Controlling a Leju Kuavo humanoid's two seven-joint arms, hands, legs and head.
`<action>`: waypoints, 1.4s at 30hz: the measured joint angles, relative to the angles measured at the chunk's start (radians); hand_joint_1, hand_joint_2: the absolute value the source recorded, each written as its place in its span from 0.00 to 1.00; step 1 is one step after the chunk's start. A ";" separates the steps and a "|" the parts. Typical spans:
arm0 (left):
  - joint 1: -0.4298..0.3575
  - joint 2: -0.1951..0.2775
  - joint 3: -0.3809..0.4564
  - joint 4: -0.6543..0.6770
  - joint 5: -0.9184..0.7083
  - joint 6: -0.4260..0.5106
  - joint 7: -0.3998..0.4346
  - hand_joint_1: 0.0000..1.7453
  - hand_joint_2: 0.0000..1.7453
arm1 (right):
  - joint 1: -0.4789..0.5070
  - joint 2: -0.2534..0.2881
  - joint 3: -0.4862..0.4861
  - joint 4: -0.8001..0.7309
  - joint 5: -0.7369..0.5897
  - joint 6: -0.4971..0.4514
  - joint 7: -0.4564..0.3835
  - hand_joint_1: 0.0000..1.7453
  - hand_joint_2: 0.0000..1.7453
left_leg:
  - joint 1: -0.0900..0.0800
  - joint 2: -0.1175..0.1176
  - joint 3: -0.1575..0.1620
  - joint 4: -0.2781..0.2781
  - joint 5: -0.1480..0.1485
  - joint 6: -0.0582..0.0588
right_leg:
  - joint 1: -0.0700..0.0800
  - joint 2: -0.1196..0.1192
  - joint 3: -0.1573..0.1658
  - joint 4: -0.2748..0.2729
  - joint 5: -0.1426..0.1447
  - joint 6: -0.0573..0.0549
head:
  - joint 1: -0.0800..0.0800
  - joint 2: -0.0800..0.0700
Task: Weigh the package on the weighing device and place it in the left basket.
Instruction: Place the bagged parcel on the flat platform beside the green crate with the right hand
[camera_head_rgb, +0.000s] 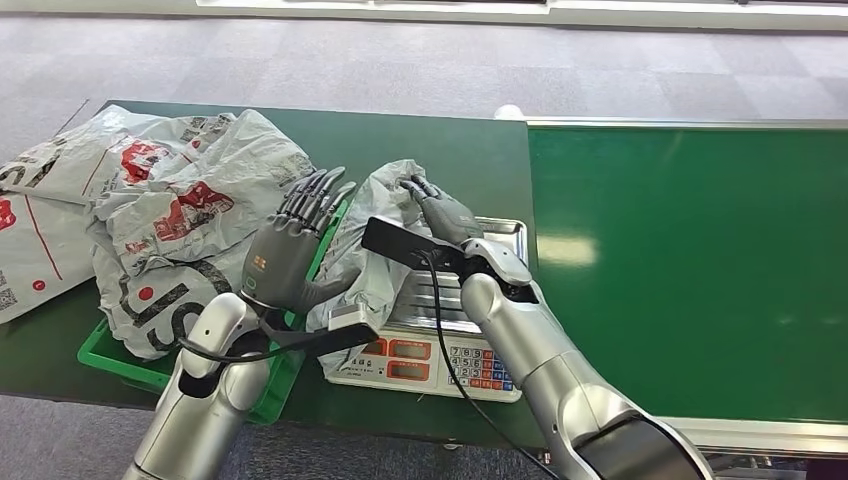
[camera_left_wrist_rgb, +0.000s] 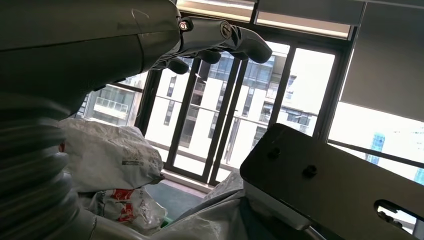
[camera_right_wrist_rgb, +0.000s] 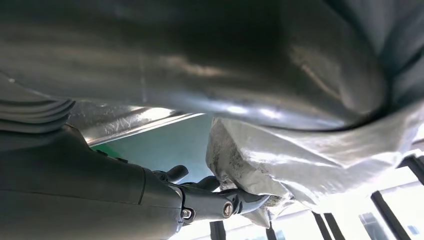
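Package (camera_head_rgb: 375, 240), crumpled grey plastic, gripped by right hand (camera_head_rgb: 440, 212); left hand (camera_head_rgb: 295, 250) open.

Ahead of you lies a dark green worktop (camera_head_rgb: 440, 150), and butting against its right side runs a brighter green conveyor belt (camera_head_rgb: 690, 270) framed by a pale metal edge. A small white object (camera_head_rgb: 508, 112) sits at the far corner where the two meet; you cannot tell what it is. Beyond the worktop you see grey carpet floor (camera_head_rgb: 400, 60) with a faint striped pattern. From the left wrist view you look out through tall dark-framed windows (camera_left_wrist_rgb: 220, 120) at a pale building (camera_left_wrist_rgb: 260, 100) outside, with a roller blind (camera_left_wrist_rgb: 385, 60) drawn partway down.
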 joint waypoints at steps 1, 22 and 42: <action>0.010 0.002 0.000 -0.006 0.001 0.001 0.003 0.00 1.00 | -0.001 0.000 0.003 0.004 -0.005 -0.007 0.001 0.00 0.00 | 0.000 0.000 0.000 0.000 0.000 0.000 | 0.000 0.000 0.000 0.000 0.000 0.000 | 0.000 0.000; 0.127 0.008 0.029 -0.117 -0.063 0.016 -0.006 0.00 1.00 | 0.193 -0.056 -0.057 -0.682 -0.231 -0.328 -0.099 0.00 0.00 | 0.000 0.001 0.000 0.000 -0.002 0.000 | 0.000 0.001 -0.002 0.000 -0.001 0.000 | 0.000 0.000; -0.015 0.028 -0.007 0.029 -0.343 -0.087 0.030 0.00 1.00 | 0.248 -0.066 -0.102 -0.823 -0.269 -0.367 -0.164 0.00 0.00 | 0.000 0.000 0.000 0.000 -0.001 0.000 | 0.000 0.000 -0.001 0.000 0.000 0.000 | 0.000 0.000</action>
